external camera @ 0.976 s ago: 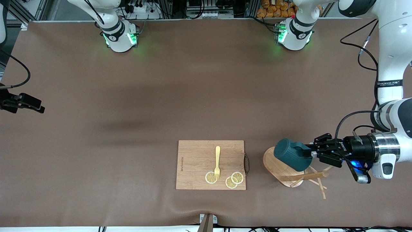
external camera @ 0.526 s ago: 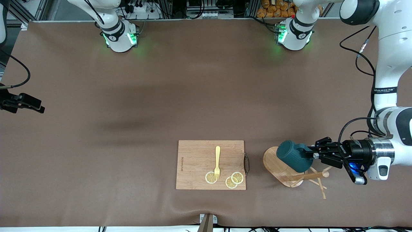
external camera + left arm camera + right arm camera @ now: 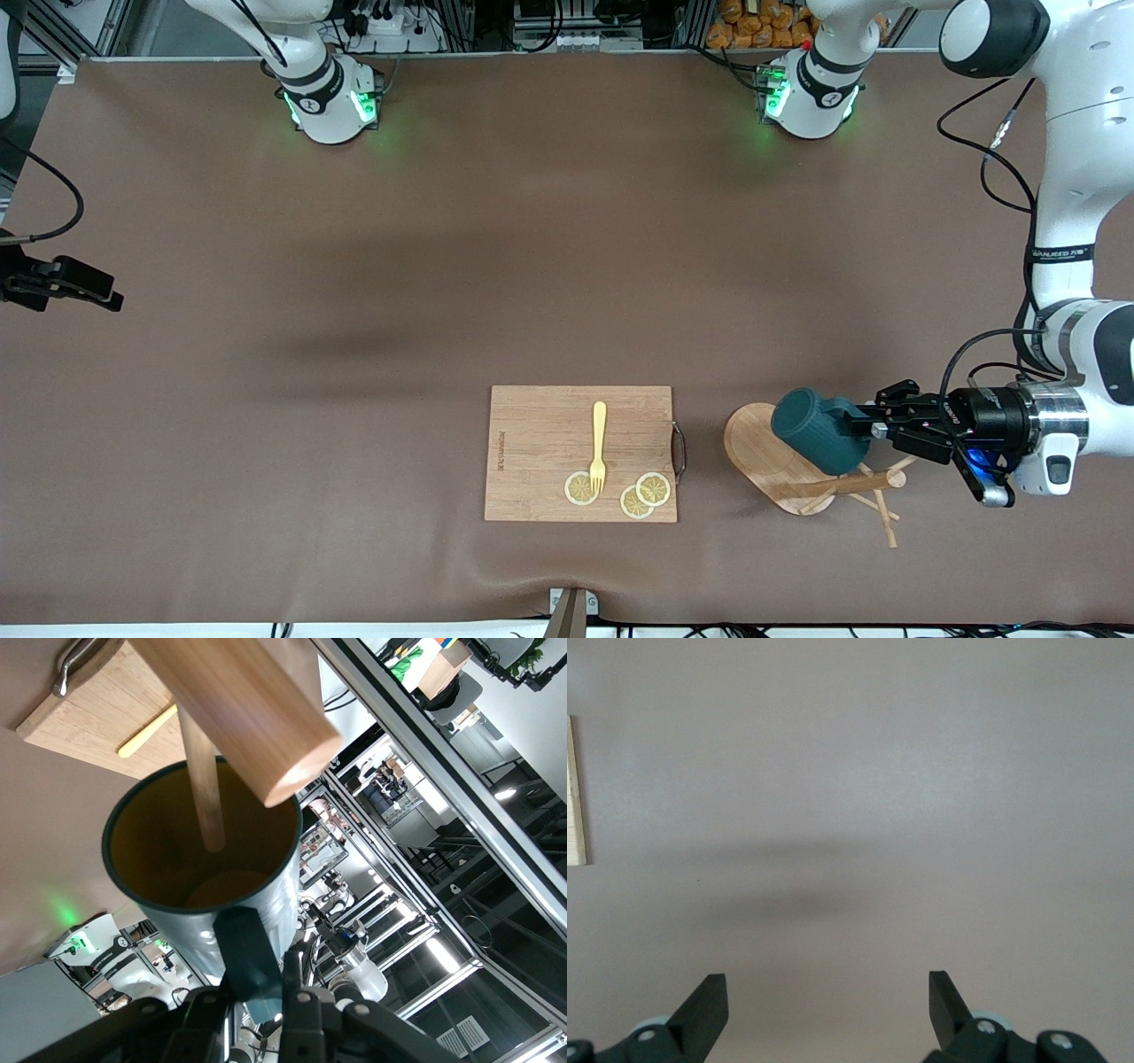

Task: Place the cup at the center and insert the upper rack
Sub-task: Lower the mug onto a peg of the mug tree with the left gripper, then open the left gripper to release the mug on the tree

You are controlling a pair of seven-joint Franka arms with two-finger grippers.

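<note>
— Brown matting covers the table [image 3: 532, 266] from end to end. What do we have on it?

— At about six o'clock in the front view we see a bamboo cutting board [image 3: 540, 443]. A yellow fork [image 3: 599, 443] lies on it, with its tines at the lemon slices [image 3: 580, 488] on the board's six o'clock edge.

— And the cup?

— The cup [image 3: 811, 432] is at about four o'clock on the table, off the surface and tipped on its side over the oval base of the mug tree [image 3: 762, 452]. It sits at three o'clock from the board.

— What has hold of it?

— The left gripper [image 3: 873, 428] does. It comes in level from three o'clock, and its fingers are pinched on the cup's handle. In the left wrist view we look straight into the cup's tan inside, and one thin peg [image 3: 205, 797] of the mug tree reaches into its mouth, with the thick post [image 3: 248, 709] just beside the rim.

— Does the mug tree stand upright?

— We cannot tell. Its post points from the base toward three o'clock, and thin pegs splay out around it.

— And the other arm?

— It waits. The right gripper [image 3: 824, 988] hangs with its fingers spread wide over bare matting, with one edge of the cutting board in its view.
</note>
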